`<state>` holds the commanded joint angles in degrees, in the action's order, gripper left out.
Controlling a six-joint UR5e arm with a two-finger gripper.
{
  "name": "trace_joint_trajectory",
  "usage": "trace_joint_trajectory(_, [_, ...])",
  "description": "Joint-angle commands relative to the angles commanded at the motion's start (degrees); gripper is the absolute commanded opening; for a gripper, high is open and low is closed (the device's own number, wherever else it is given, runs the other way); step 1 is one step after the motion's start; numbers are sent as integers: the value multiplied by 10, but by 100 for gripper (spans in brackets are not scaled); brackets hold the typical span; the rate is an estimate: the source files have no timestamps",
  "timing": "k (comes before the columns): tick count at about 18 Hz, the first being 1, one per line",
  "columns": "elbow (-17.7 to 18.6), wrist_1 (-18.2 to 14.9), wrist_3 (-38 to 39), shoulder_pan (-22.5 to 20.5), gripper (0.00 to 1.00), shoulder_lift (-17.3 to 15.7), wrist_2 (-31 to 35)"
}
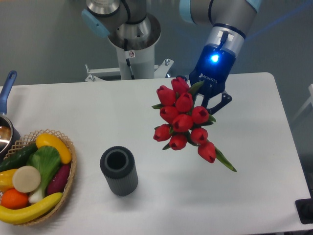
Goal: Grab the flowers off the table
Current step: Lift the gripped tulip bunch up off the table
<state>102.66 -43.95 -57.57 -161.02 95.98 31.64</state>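
From where I stood, the end effector was clamped on the flowers, its dark fingers pinched around the green stems just behind the blooms, which hid most of the grip from me. The bunch hung in the air, clear of the bench, with the red heads spilling toward me and to the left and one long leaf trailing down to the right. Holding them by the stems looked sensible: the stalks were the firm part, and the petals stayed free of the fingers. A blue light glowed on the wrist above. To my eye the pick was essentially done, since nothing of the bunch touched the white top.

A dark ribbed cylinder stood upright with its mouth open, well apart from the flowers, lower left. At the far left edge sat a wicker basket heaped with fruit and vegetables, and a pot with a blue handle poked in beside it.
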Motion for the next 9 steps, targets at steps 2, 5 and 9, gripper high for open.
trace_joint_trajectory(2, [6,0,-1,0,30,-1,0])
trace_joint_trajectory(5, [10,0,-2,-3,30,-5,0])
trace_joint_trajectory(9, [14,1,-3,-4,30,-7,0])
